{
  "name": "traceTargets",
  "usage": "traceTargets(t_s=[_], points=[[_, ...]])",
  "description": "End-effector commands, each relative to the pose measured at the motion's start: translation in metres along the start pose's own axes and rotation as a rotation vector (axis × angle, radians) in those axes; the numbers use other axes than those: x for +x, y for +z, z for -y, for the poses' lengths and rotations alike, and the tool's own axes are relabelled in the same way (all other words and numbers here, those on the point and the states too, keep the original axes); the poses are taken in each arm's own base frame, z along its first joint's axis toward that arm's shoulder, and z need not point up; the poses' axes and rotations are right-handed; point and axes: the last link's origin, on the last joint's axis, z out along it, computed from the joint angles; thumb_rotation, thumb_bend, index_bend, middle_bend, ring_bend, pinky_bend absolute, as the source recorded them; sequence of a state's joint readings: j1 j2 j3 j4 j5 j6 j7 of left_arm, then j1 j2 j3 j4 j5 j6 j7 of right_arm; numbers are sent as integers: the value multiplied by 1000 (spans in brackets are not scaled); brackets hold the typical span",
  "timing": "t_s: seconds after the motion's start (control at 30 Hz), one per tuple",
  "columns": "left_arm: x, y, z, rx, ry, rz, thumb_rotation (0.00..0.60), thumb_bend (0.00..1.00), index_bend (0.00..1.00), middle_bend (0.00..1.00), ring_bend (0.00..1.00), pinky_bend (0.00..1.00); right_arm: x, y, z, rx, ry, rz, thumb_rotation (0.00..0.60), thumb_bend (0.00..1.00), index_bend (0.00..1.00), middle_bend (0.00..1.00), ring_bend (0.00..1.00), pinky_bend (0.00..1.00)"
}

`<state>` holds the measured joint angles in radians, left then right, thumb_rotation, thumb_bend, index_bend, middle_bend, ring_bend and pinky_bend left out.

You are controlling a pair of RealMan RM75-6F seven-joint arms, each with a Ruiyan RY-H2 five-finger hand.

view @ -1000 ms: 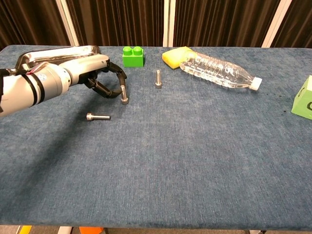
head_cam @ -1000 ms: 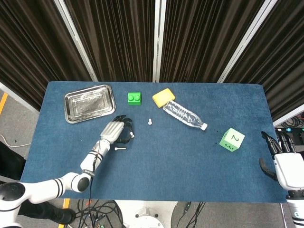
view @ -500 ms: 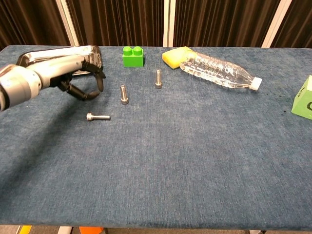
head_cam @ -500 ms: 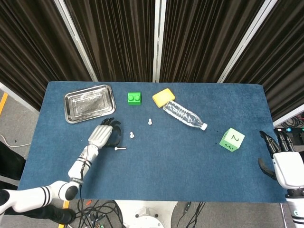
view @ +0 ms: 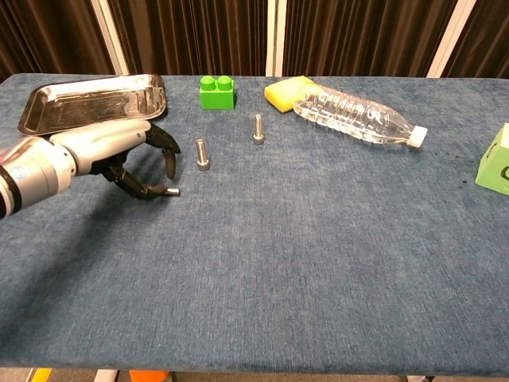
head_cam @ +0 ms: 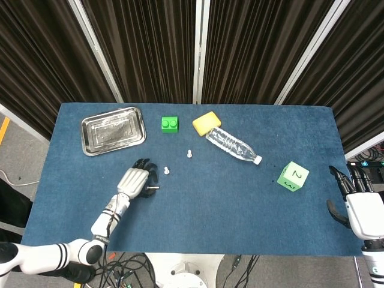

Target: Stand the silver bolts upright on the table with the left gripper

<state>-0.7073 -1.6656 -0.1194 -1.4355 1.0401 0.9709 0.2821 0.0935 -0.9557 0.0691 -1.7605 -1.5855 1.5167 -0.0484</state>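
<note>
On the tabletop (view: 318, 263), the left robot hand (view: 131, 155), fingers spread, should pinch the lying bolt (view: 169, 191) mid-shank before tipping it upright.

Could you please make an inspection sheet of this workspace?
Surface: blue table.
Job's things: two bolts upright; third bolt lying flat.
Clutter: tray, green brick, sponge, bottle, green die.
Hands: left hand over the lying bolt, grasp unclear; right hand off the table's right end, holds nothing.
Cables: on the floor.
Surroundings: dark curtains.
</note>
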Motion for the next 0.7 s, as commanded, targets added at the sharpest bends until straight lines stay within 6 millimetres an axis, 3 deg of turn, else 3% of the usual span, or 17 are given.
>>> traceTargets(t_s=[0.03, 0.7], points=[[-3, -1, -1, -1, 4, 7, 589, 331, 471, 171, 0, 0, 0, 1, 0, 2, 0, 1, 600, 299, 77, 216, 2, 24], [-9, 1, -7, -5, -9, 12, 600, 379, 513, 171, 0, 0, 0, 1, 1, -2, 1, 2, 600, 299, 77, 218, 2, 23]])
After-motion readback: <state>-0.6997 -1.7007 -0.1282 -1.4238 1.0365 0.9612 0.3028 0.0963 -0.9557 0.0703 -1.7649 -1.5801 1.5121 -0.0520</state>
